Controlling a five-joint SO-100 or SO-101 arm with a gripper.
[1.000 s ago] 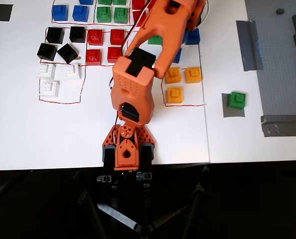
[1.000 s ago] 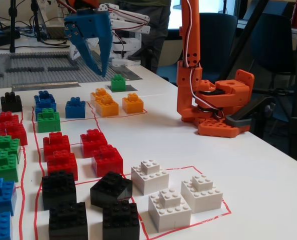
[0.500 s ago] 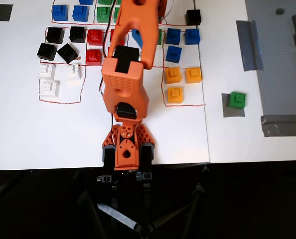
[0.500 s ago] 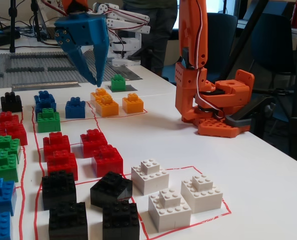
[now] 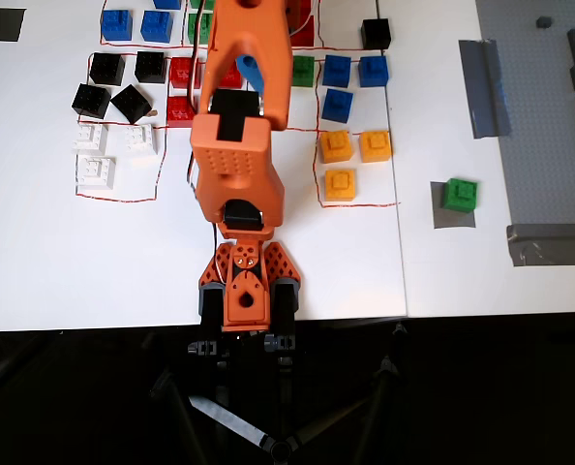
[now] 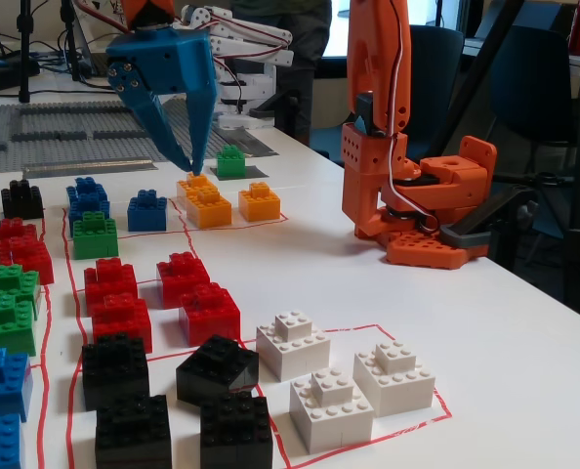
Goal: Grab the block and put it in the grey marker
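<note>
Since the green block (image 5: 460, 194) already looks parked on the grey marker (image 5: 453, 215) over by the right edge of the white sheet in the overhead view, I'd say this one is basically done, or at least the drop part is. The brick sits studs up on the upper part of the tape square, with a strip of grey showing below it, and nothing is touching it. In the fixed view you can see the same block (image 6: 231, 161) at the far side of the desk, just past the orange-yellow bricks (image 6: 217, 203). The blue gripper (image 6: 186, 161) hangs above the table with its tips pointing down, roughly over the red bricks, so the block lies well beyond and a bit to the right of the fingertips from that camera. The fingers look nearly together, maybe a thin gap between them, and they aren't holding anything as far as I can see. From overhead the arm (image 5: 234, 145) hides most of the gripper, so no help there. My guess for what's left: the arm just needs to back off toward its base (image 5: 246, 286) at the near edge without clipping the red bricks or nudging the block off the tape. The rest of the sorted bricks sit well clear.
</note>
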